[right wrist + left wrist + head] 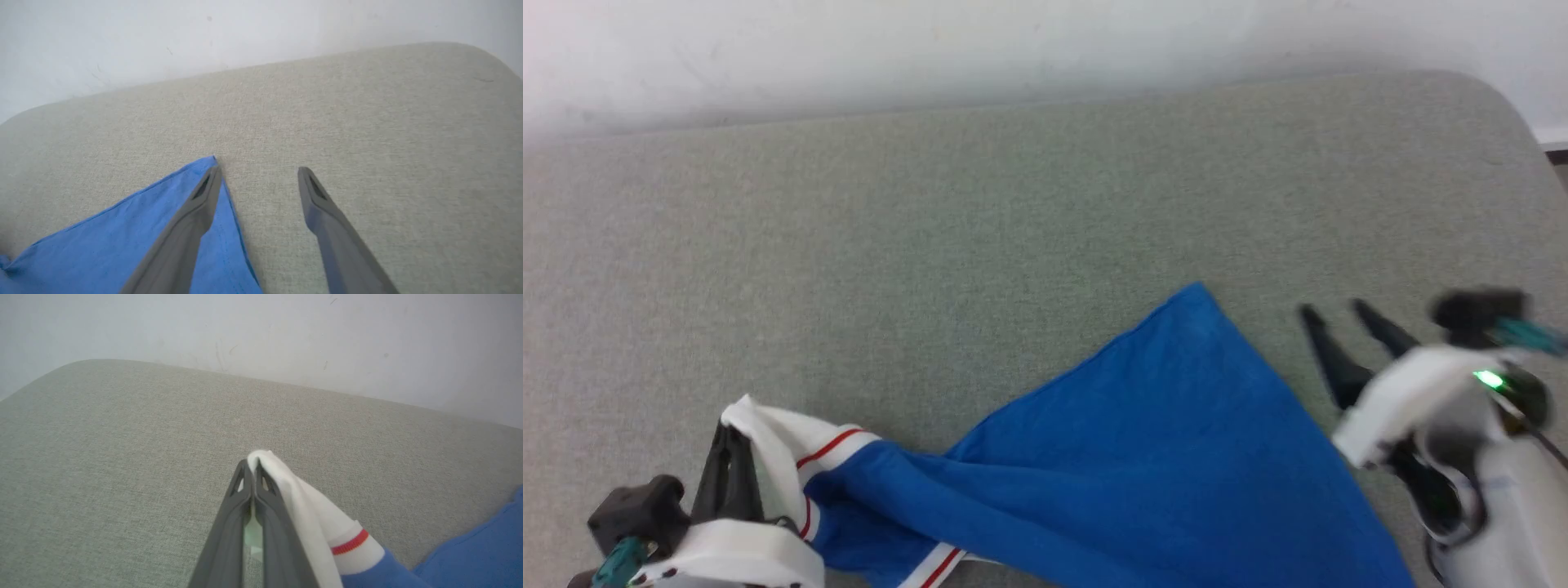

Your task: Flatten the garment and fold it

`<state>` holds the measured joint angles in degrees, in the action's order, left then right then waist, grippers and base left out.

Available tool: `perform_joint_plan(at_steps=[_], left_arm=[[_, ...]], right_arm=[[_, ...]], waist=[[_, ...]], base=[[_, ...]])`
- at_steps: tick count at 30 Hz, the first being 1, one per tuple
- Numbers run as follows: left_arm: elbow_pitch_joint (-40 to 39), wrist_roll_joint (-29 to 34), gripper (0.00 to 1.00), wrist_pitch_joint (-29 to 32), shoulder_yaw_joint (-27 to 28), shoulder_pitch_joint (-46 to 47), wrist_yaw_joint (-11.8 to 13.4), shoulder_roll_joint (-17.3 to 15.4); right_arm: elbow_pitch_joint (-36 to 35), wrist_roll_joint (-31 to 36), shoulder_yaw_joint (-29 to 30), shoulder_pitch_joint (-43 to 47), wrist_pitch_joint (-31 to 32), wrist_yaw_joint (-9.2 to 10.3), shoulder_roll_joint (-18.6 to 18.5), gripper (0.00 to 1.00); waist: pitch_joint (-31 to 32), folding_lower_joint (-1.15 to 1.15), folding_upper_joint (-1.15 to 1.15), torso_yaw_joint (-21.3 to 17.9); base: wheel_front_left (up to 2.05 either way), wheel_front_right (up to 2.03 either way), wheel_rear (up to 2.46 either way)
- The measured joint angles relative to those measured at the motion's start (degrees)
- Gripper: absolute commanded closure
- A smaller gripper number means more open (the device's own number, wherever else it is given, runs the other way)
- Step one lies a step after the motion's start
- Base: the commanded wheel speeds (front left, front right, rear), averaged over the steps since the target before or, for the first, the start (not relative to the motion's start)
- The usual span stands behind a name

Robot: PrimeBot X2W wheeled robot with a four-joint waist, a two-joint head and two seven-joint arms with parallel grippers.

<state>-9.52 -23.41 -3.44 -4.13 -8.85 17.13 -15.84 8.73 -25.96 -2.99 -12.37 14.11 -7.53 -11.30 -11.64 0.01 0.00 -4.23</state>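
The garment (1143, 449), royal blue with white red-striped sleeve bands, lies stretched across the near part of the grey-green cushioned surface (980, 229). Its blue corner points up toward the middle. At the lower left my left gripper (731, 433) is shut on the garment's white sleeve (286, 490). The red stripe of the band (349, 542) shows just beside the fingers. My right gripper (1335, 310) stands open to the right of the blue corner (204, 163), nothing between its fingers (314, 196). The left fingertip is still clear of the corner's edge.
A pale wall (1013, 49) rises directly behind the cushioned surface. The surface's rounded far right corner (1486, 90) drops off toward a strip of floor. Wide bare fabric lies beyond the garment.
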Motion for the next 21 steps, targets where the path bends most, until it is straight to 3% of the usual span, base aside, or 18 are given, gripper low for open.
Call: perform_joint_plan(at_steps=[9, 19, 21], left_arm=[[1.3, 0.3, 1.00, -0.6, -3.7, 5.9, -2.0, 1.4], [3.4, 0.8, 1.00, -1.7, -4.9, 8.4, -2.8, 1.8], [3.9, 0.8, 1.00, -1.9, -5.0, 8.4, -3.0, 1.8]], right_arm=[[17.2, -8.1, -12.0, -16.9, 13.7, 0.00, -3.2, 0.00], [23.4, -13.3, -24.4, -26.8, 25.6, 0.08, -6.4, 0.00], [23.9, -15.3, -25.9, -28.5, 30.0, 0.19, -7.0, 0.58]], waist=[[-3.3, 0.00, 0.00, 3.4], [-6.3, -0.01, 0.00, 6.2], [-6.4, -0.01, 0.00, 6.6]], base=[[0.00, 0.00, 0.00], [0.00, 0.00, 0.00], [0.00, 0.00, 0.00]])
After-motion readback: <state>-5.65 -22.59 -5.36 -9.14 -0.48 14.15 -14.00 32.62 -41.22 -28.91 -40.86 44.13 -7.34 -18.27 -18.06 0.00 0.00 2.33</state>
